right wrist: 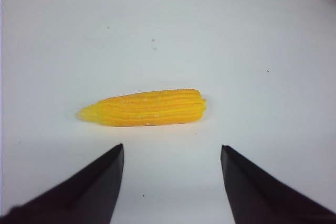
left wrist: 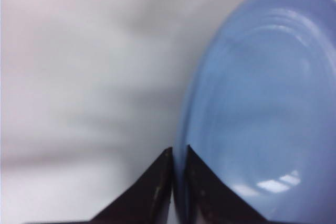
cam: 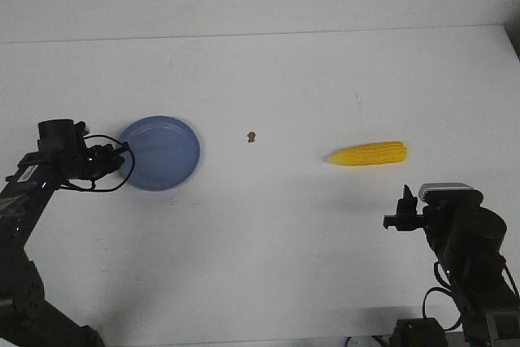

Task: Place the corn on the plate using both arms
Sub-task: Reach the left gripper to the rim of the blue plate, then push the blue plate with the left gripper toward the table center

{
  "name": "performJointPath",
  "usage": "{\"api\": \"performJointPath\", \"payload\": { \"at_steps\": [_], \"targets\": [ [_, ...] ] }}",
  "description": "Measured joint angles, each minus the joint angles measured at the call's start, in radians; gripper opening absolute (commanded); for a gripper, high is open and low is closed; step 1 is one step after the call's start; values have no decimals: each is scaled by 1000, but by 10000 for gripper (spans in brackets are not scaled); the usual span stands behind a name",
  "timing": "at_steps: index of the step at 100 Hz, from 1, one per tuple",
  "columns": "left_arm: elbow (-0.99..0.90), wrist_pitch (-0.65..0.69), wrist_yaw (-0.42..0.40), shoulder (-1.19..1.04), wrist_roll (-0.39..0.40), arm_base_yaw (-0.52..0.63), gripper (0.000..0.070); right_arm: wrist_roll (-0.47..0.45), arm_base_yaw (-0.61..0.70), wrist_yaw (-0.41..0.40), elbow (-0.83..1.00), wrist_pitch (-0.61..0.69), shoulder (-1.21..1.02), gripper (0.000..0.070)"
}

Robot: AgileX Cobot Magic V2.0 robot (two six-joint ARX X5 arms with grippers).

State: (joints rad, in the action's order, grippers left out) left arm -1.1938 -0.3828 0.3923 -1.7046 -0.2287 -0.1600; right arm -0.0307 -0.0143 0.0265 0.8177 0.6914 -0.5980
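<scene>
The blue-lavender plate (cam: 161,152) is on the white table at the left. My left gripper (cam: 122,156) is shut on the plate's left rim; in the left wrist view its two black fingers (left wrist: 178,153) pinch the rim of the plate (left wrist: 262,108), which appears tilted. The yellow corn (cam: 368,153) lies on the table at the right, its pointed end toward the plate. My right gripper (cam: 403,209) is open and empty, a short way in front of the corn; in the right wrist view the corn (right wrist: 144,107) lies just beyond the gripper (right wrist: 172,150).
A small brown speck (cam: 252,136) lies on the table between plate and corn. The table's back edge meets a pale wall. Black cables loop beside the left wrist (cam: 101,170).
</scene>
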Motion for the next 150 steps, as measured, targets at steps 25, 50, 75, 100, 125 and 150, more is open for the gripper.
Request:
{"api": "performJointPath", "payload": {
  "at_steps": [25, 50, 75, 100, 125, 150],
  "targets": [
    [0, -62, 93, 171, -4, 94, 5, 0, 0, 0, 0, 0, 0, 394],
    [59, -51, 109, 195, -6, 283, 5, 0, 0, 0, 0, 0, 0, 394],
    [152, 13, 121, 188, -26, 445, 5, 0, 0, 0, 0, 0, 0, 394],
    [169, 109, 121, 111, -72, 532, 5, 0, 0, 0, 0, 0, 0, 394],
    [169, 142, 120, 30, -105, 536, 6, 0, 0, 0, 0, 0, 0, 394],
    [169, 141, 121, 2, -105, 537, 93, 0, 0, 0, 0, 0, 0, 394]
  ]
}}
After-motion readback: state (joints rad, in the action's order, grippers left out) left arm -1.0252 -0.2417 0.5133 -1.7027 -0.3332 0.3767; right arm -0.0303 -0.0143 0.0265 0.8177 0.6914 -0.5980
